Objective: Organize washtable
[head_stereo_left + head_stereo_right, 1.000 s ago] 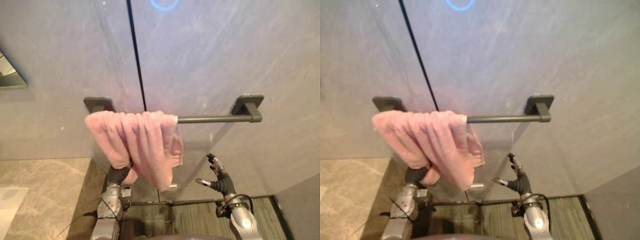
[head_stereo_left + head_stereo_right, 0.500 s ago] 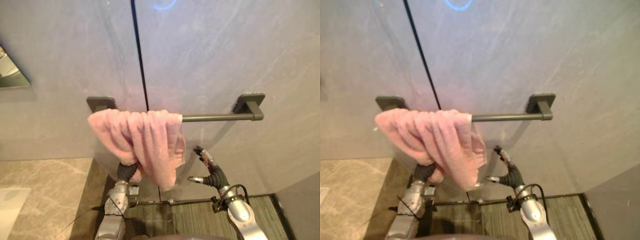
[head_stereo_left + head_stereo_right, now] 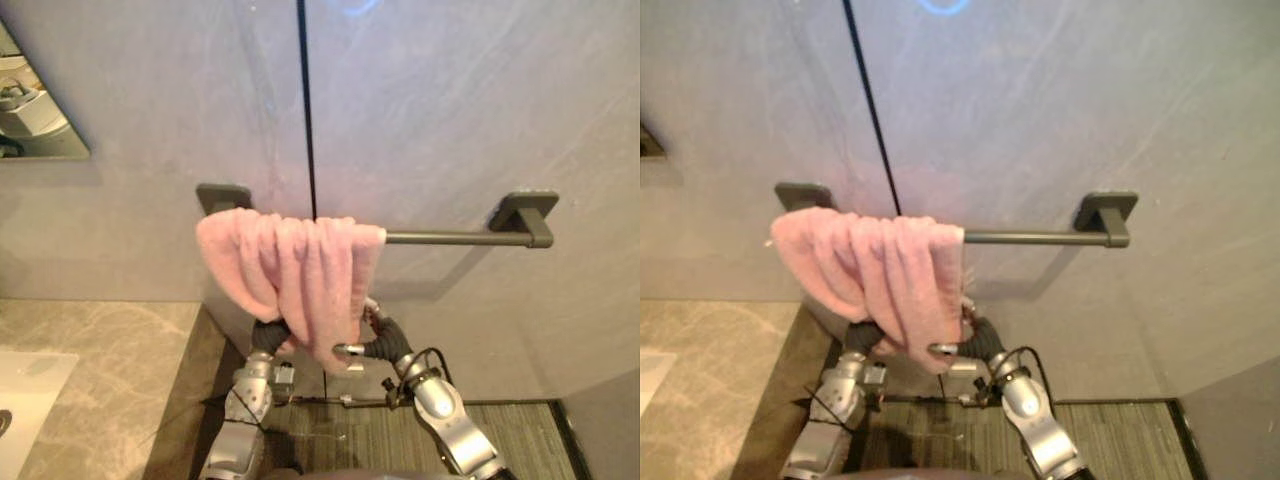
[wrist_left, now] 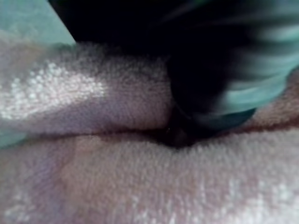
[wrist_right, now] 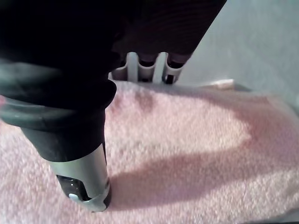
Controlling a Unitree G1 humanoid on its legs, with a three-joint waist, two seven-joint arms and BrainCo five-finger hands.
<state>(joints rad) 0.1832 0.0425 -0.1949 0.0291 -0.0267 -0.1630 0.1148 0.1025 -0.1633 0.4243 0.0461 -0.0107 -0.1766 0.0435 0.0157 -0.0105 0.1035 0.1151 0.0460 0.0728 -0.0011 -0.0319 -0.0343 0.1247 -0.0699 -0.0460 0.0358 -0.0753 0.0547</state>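
Grey stone wall (image 3: 450, 100) faces you, with a dark towel bar (image 3: 450, 238) across it and the marble countertop (image 3: 90, 370) low at your left. Your pink towel (image 3: 290, 265) is already over the bar, but it is bunched in folds at the left end and the rest of the rail is bare. Your left hand (image 3: 266, 336) sits under the hanging cloth and your right hand (image 3: 380, 340) meets its lower right edge. Whether either has closed on it you cannot tell. Hanging looks done; spreading the towel flat seems to be what's left.
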